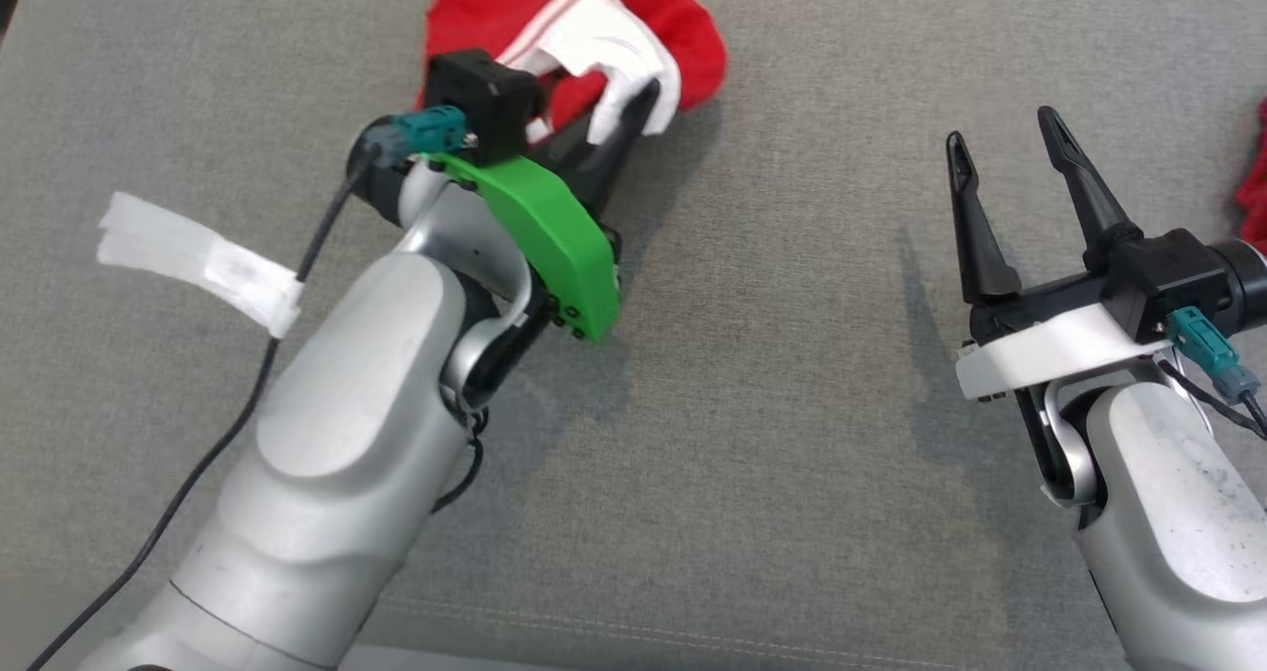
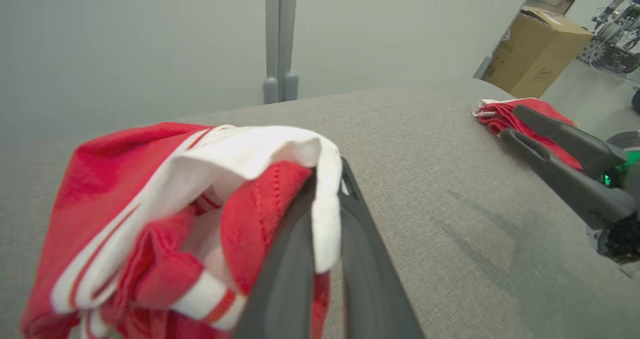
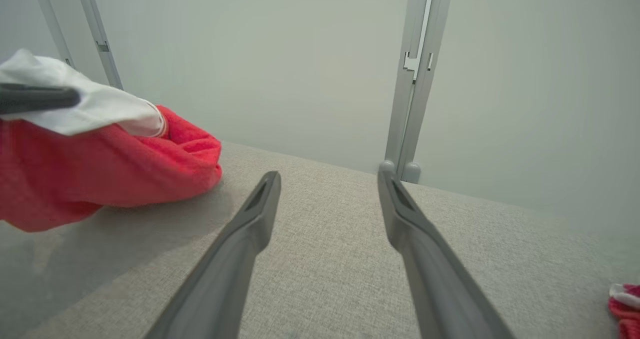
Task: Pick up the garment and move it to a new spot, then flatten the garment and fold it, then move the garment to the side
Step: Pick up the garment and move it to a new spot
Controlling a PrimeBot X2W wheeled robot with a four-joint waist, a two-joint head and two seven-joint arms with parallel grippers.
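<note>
The red garment with white trim (image 1: 604, 28) is bunched up at the far middle of the grey cloth surface. My left gripper (image 1: 638, 97) is shut on its white band, which is lifted off the cloth; in the left wrist view the white edge (image 2: 327, 204) is pinched between the two dark fingers. From the right wrist view the same garment (image 3: 100, 174) hangs at the left. My right gripper (image 1: 1005, 137) hovers open over bare cloth at the right, well apart from the garment, its fingers (image 3: 260, 209) spread with nothing between them.
A second red and white cloth (image 1: 1255, 186) lies at the surface's right edge, also seen as a folded pile (image 2: 500, 111) in the left wrist view. A white tape tag (image 1: 198, 260) hangs from my left arm's cable. A cardboard box (image 2: 535, 54) stands beyond the surface.
</note>
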